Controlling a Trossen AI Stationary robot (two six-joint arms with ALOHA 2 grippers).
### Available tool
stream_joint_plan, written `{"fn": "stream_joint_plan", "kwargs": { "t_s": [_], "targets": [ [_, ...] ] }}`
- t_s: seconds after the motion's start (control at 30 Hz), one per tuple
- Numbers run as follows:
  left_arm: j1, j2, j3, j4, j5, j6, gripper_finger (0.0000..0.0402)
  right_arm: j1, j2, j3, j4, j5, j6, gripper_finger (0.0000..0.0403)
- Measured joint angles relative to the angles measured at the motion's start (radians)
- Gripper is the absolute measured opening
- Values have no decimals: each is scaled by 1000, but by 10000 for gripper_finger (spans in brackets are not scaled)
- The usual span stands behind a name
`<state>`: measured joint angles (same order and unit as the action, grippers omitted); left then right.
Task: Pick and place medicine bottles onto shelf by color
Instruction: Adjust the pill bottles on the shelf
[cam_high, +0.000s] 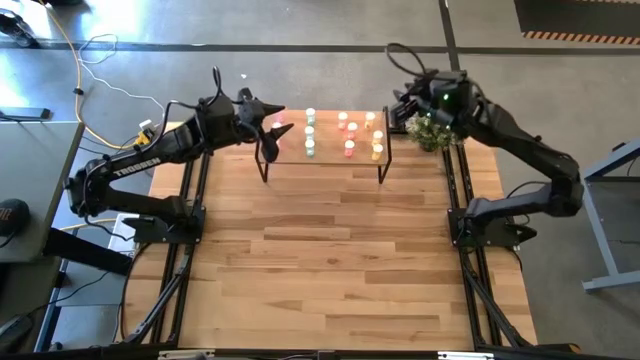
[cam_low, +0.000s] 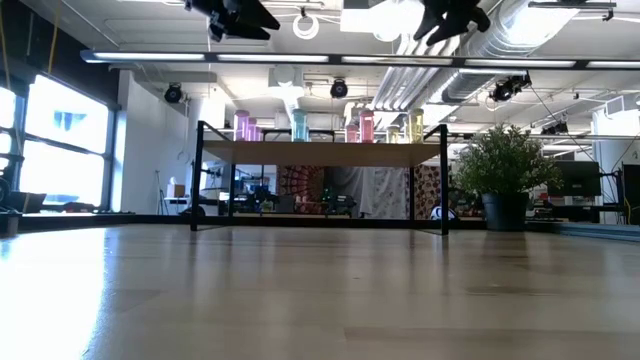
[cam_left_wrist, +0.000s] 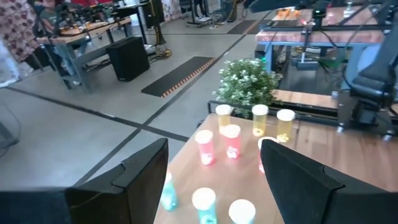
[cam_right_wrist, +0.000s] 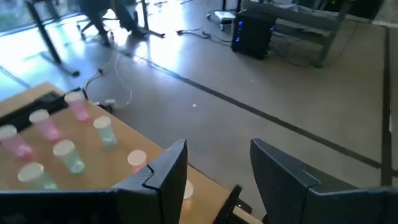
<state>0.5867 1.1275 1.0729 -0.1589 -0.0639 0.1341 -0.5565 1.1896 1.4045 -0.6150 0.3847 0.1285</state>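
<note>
The shelf (cam_high: 325, 160) stands at the table's far edge on thin black legs. The medicine bottles stand upright on it in colour groups: pink (cam_high: 276, 129) at the left end, then green (cam_high: 310, 133), red-orange (cam_high: 348, 135) and yellow (cam_high: 376, 138). My left gripper (cam_high: 268, 122) hovers open above the shelf's left end; in its wrist view (cam_left_wrist: 214, 144) the green (cam_left_wrist: 204, 205), red-orange (cam_left_wrist: 204, 147) and yellow (cam_left_wrist: 259, 119) bottles show beyond the fingers. My right gripper (cam_high: 401, 108) hangs open just past the shelf's right end; its wrist view (cam_right_wrist: 219, 144) shows pink (cam_right_wrist: 45, 124) and green (cam_right_wrist: 68, 155) bottles. Neither holds anything.
A small potted plant (cam_high: 432, 130) stands by the shelf's right end, under the right arm, and also shows in the low view (cam_low: 505, 170). The plank tabletop (cam_high: 325, 250) lies bare in front of the shelf. Both grippers show high above the shelf in the low view (cam_low: 240, 15) (cam_low: 450, 15).
</note>
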Motion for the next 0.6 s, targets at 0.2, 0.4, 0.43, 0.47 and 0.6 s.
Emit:
{"fn": "stream_joint_plan", "kwargs": {
  "t_s": [0.2, 0.4, 0.43, 0.47, 0.6],
  "targets": [
    [58, 0, 0, 0, 1, -10, 245, -136, 19, 3, -19, -231, -137, 167],
    [89, 0, 0, 0, -15, -49, 245, -205, 105, 3, -4, -460, -214, 167],
    [95, 0, 0, 0, -25, -58, 245, -204, 124, 3, -1, -475, -235, 167],
    [101, 0, 0, 0, -37, -66, 245, -201, 142, 3, 3, -483, -254, 167],
    [125, 0, 0, 0, -56, -79, 245, -175, 203, 3, 56, -503, -294, 166]
  ]
}}
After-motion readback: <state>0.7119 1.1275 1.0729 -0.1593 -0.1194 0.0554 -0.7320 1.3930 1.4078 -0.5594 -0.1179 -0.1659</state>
